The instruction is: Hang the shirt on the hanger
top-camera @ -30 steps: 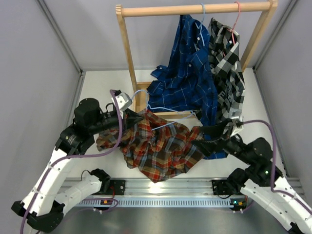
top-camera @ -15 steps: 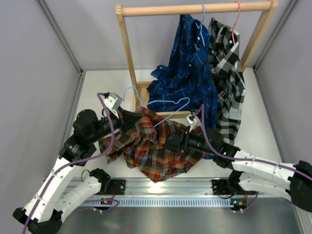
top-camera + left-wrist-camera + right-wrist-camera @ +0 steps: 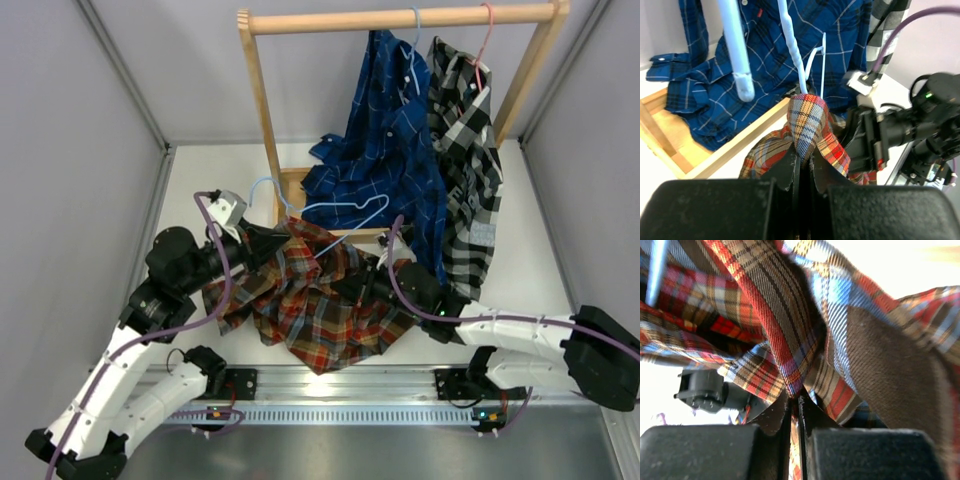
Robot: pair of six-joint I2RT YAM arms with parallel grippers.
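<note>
1. Left fingers point(image 3: 782, 170) are pressed together on a raised fold of the shirt point(image 3: 807, 117). The fold stands up right at the fingertips.
2. Hanger point(image 3: 791, 47) sits just beyond that fold, and its pale blue wires run down behind the cloth. Cannot tell whether the wire is pinched too.
3. Right fingers point(image 3: 812, 417) are clamped tight on shirt cloth. Plaid folds fan out above the tips and to both sides, filling the right wrist view.
4. Top view: the two sets of fingers face each other with the shirt bunched between them. The rest of it is heaped on the desk point(image 3: 190, 185), nearer the arm bases than either set of fingers.
5. The hanger hook curls just past the left fingers on the far side. Its long wire slants from there out above the right fingers, and its lower part is hidden in the shirt.
6. Well beyond both sets of fingers is the wooden rack point(image 3: 262, 110). A navy plaid shirt point(image 3: 385, 135) hangs on it. Beside that is a black-and-white plaid shirt point(image 3: 465, 140) on a pink hanger point(image 3: 486, 35).
</note>
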